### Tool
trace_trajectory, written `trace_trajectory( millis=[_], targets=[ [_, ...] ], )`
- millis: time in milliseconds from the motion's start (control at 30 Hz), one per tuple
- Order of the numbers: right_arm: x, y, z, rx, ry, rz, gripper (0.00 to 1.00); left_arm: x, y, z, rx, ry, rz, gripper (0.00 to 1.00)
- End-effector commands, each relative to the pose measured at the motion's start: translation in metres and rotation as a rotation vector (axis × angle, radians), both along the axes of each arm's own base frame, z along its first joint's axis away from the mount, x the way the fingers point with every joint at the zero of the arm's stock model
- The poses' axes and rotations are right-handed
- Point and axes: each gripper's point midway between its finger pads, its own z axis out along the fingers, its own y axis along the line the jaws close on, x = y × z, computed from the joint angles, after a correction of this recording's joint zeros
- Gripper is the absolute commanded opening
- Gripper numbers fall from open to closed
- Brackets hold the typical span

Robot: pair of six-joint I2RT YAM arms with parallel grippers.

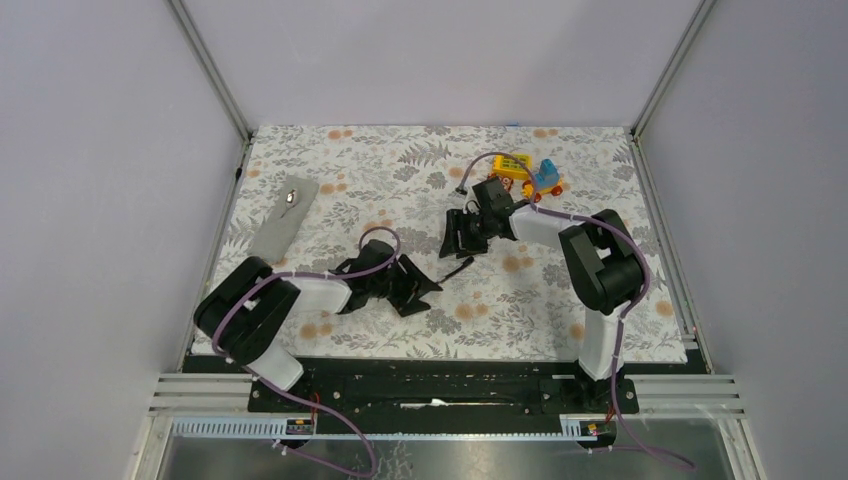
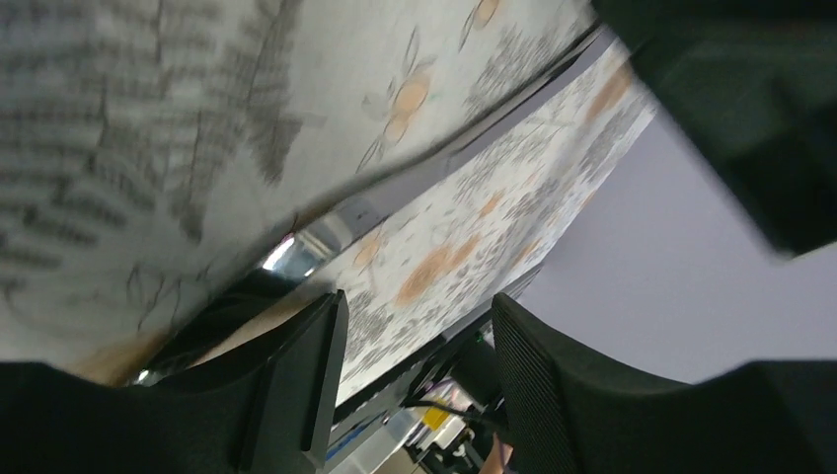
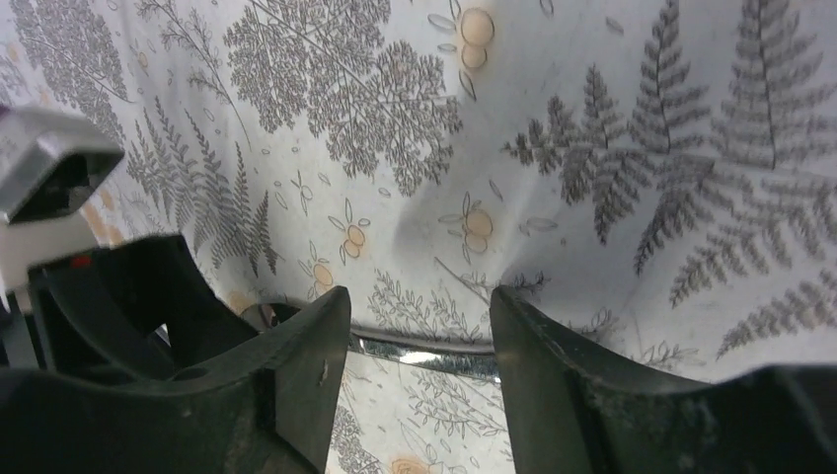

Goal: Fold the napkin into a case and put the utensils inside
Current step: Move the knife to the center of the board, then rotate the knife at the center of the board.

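Observation:
The grey napkin [image 1: 281, 225] lies folded into a long strip at the far left of the table. A spoon's shiny bowl [image 1: 292, 197] pokes out of its far end. A second slim utensil [image 1: 457, 270] lies on the tablecloth between my two grippers. In the right wrist view it is a bright metal strip [image 3: 424, 354] running across the gap just beyond the fingertips. The right gripper [image 3: 419, 306] is open over it, low on the cloth [image 1: 460, 238]. The left gripper [image 2: 415, 316] is open and holds nothing, just left of that utensil [image 1: 420, 290]. A shiny edge [image 2: 296, 247] shows left of the left gripper's fingers.
A floral tablecloth [image 1: 420, 170] covers the table. Colourful toy blocks [image 1: 528, 172] sit at the back right, just behind the right arm's wrist. Metal frame posts and grey walls close in the left, right and back sides.

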Motion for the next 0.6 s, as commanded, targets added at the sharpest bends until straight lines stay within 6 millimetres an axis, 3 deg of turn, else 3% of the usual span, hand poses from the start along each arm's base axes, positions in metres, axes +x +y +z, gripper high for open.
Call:
trace_trajectory(
  millis=[0, 133, 333, 567],
  targets=[
    [-0.023, -0.008, 0.001, 0.013, 0.03, -0.042, 0.6, 0.027, 0.022, -0.03, 0.095, -0.006, 0.097, 0.61],
    [-0.037, -0.017, 0.0, 0.025, 0.038, -0.101, 0.54, 0.047, 0.036, -0.036, 0.119, -0.014, 0.132, 0.61],
    [-0.047, -0.017, 0.003, 0.096, 0.051, -0.169, 0.52, 0.074, 0.034, -0.04, 0.109, -0.017, 0.104, 0.61],
    [-0.064, 0.001, 0.008, 0.197, 0.108, -0.152, 0.52, 0.106, 0.025, -0.039, 0.177, -0.089, -0.01, 0.66]
  ],
)
